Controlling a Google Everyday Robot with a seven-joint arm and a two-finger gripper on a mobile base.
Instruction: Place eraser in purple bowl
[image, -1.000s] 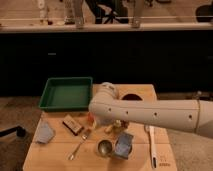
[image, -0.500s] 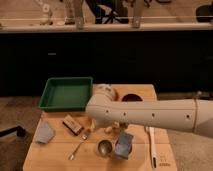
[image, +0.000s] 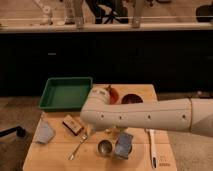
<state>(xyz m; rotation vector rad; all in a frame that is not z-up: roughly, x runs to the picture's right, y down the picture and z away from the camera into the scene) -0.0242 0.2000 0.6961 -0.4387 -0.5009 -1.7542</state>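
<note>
The arm (image: 150, 117) reaches in from the right, low across the middle of the table (image: 50, 161), and bends at a rounded elbow near the tray's (image: 67, 80) front right corner. The gripper (image: 101, 93) points down behind that elbow. It sits in front of the tray and the orange bowl (image: 115, 94), but most of it is hidden. Its jaws are spread wide, and it holds and touches nothing that can be made out.

The eraser (image: 73, 125) lies flat on the table in front of the tray. It is just left of the elbow and clear of the gripper. The cloth (image: 44, 133) is to its left and the fork (image: 79, 146) lies in front of it.

The purple bowl (image: 131, 98) sits at the back of the table, right beside the orange bowl and partly hidden by the arm. It is well apart from the eraser, with the arm between them.

The cup (image: 104, 147) stands near the front edge.
</note>
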